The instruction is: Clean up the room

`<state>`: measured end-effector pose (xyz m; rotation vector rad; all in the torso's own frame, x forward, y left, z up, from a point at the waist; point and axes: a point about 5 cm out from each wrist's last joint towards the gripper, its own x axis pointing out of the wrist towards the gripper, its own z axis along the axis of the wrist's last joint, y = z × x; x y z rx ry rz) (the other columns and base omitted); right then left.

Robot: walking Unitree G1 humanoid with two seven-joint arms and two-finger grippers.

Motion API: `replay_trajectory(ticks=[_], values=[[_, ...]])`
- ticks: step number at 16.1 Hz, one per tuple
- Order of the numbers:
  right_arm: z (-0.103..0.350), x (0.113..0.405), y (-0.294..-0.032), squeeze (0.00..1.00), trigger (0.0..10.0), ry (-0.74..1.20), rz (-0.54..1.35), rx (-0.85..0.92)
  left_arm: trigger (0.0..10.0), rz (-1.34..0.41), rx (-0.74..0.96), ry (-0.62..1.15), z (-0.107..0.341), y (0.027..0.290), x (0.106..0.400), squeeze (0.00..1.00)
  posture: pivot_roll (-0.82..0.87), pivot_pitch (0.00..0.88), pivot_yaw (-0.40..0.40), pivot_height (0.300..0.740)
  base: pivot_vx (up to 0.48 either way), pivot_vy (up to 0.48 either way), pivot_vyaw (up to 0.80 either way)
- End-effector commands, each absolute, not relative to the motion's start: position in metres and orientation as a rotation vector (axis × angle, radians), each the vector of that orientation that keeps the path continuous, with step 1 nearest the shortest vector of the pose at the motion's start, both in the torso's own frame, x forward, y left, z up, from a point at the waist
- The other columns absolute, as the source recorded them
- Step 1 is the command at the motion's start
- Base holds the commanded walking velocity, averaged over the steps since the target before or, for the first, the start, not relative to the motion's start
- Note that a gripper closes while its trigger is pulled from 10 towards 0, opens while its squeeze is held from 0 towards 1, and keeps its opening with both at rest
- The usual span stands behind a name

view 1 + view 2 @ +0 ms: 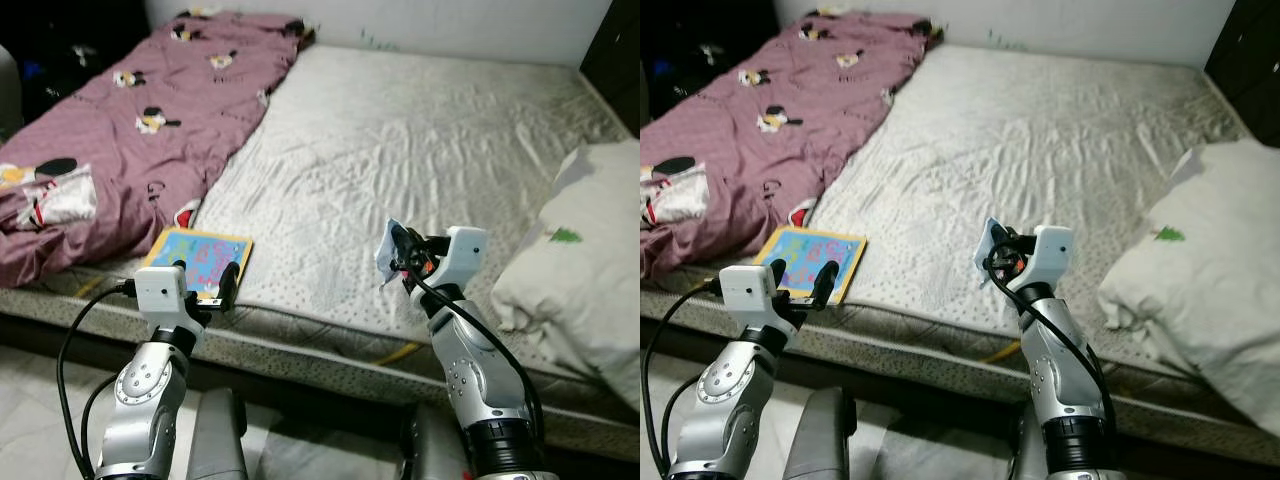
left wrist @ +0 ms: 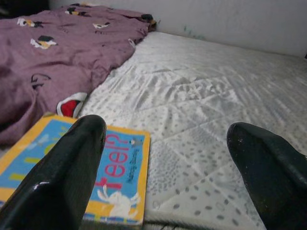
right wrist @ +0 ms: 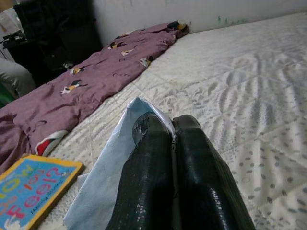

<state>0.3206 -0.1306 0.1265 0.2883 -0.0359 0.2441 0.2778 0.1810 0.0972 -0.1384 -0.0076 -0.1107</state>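
Over bed (image 1: 420, 140): right gripper (image 1: 398, 262) jaws clamped on tissue (image 1: 388, 250); left gripper (image 1: 205, 280) jaws apart near book (image 1: 200, 258), not yet lifted.

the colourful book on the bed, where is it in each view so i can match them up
Left eye view: book at the mattress's near edge, lower left, beyond the left gripper.
Right eye view: book, lower left, same edge.
Left wrist view: book, partly behind one black finger.
Right wrist view: book, bottom left corner.
Shared landmark: the purple blanket beside it.
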Motion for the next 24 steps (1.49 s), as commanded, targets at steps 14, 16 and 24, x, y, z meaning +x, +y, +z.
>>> replay_trajectory(ticks=[14, 16, 24], values=[[0.129, 0.316, -0.134, 0.00, 10.0, -0.034, 0.218, 0.315, 10.0, -0.086, -0.096, -0.006, 0.097, 0.181, 0.281, 0.00, 0.02, 0.000, -0.001, 0.740, 0.000, 0.000, 0.00], [0.126, 0.313, -0.133, 0.00, 10.0, -0.028, 0.213, 0.314, 10.0, -0.081, -0.080, 0.003, 0.094, 0.180, 0.282, 0.00, 0.02, 0.000, -0.003, 0.740, 0.000, 0.000, 0.00], [0.116, 0.313, -0.116, 0.00, 10.0, 0.011, 0.253, 0.263, 10.0, -0.043, -0.092, 0.023, 0.084, 0.182, 0.282, 0.00, 0.05, 0.000, -0.030, 0.740, 0.000, 0.000, 0.00]])
